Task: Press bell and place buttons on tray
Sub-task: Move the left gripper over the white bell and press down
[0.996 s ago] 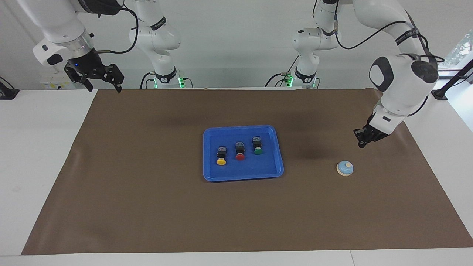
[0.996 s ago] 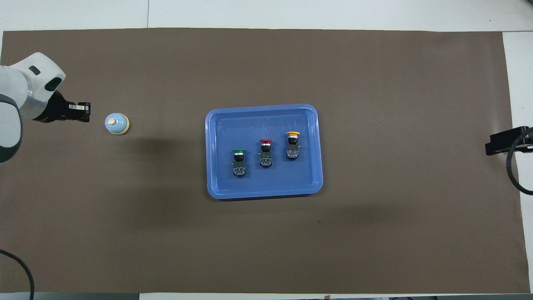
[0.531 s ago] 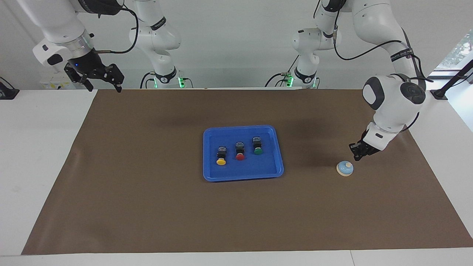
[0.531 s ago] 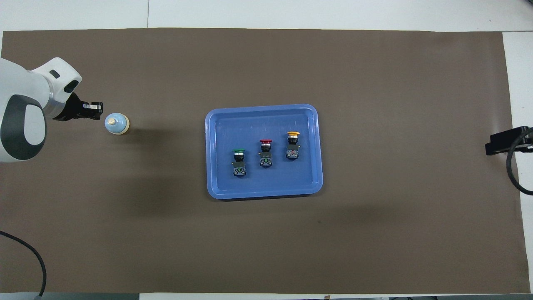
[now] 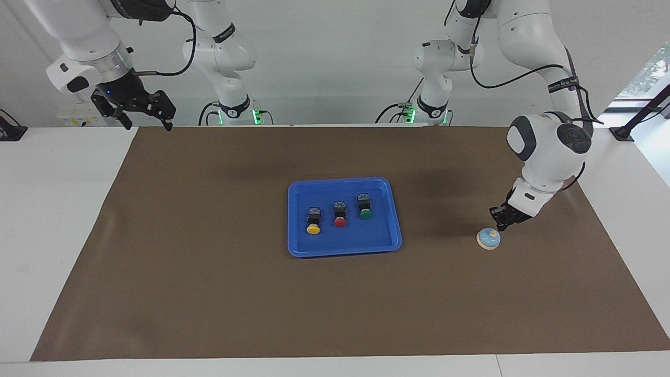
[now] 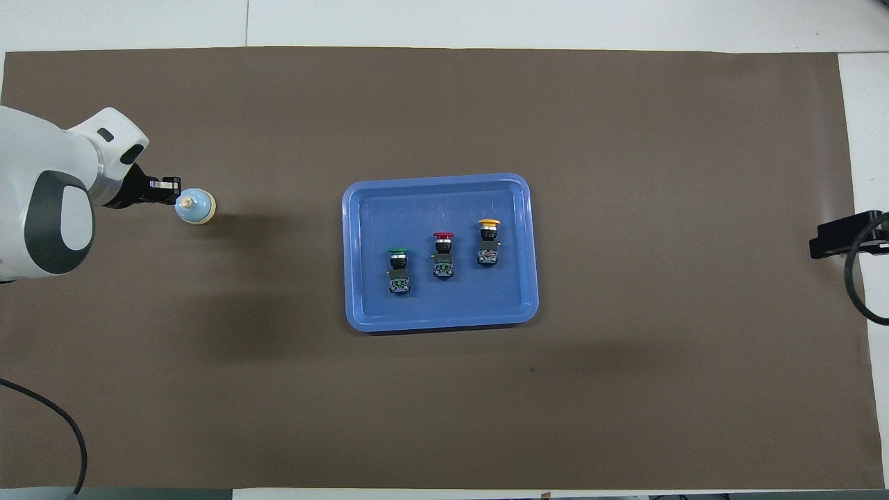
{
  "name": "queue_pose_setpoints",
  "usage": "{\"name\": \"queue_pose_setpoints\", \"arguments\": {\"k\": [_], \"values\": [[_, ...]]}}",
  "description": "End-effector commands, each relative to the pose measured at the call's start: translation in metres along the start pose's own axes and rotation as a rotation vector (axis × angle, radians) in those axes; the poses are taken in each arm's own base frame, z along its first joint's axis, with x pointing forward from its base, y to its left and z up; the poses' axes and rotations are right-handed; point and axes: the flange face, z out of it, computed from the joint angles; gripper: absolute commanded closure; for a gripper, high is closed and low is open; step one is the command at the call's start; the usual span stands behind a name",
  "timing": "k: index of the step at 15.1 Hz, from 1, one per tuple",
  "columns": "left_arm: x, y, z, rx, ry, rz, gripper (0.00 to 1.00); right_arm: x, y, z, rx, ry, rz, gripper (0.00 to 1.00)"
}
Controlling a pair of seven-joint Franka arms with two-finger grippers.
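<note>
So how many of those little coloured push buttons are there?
3, all lying in the blue tray: the yellow button toward the right arm's end, the red button in the middle, the green button toward the left arm's end. None looks hidden.

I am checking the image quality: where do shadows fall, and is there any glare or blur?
Facing view: a soft dark shadow lies on the mat between the tray and the bell; bright daylight comes from a window at the edge. Overhead view: broad faint shadows lie beside the bell and nearer the robots than the tray; no strong glare; the objects look sharp.
</note>
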Motion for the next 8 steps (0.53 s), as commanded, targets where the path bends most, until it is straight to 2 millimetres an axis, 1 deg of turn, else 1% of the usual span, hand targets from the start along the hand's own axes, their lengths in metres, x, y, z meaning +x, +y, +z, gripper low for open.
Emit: {"name": "queue_pose_setpoints", "arguments": {"k": [1,4,8], "values": [[-0.001,0.002,0.011,0.0,0.019,-0.011,1.0,-0.004,0.001,-0.001,-0.006,0.004,-0.015,0.0],[0.002,0.002,0.023,0.001,0.028,-0.01,1.0,-0.004,0.002,-0.001,-0.005,0.004,-0.014,0.0],[0.001,0.003,0.046,0.001,0.025,-0.022,1.0,-0.004,0.002,-0.001,-0.005,0.004,-0.014,0.0]]}}
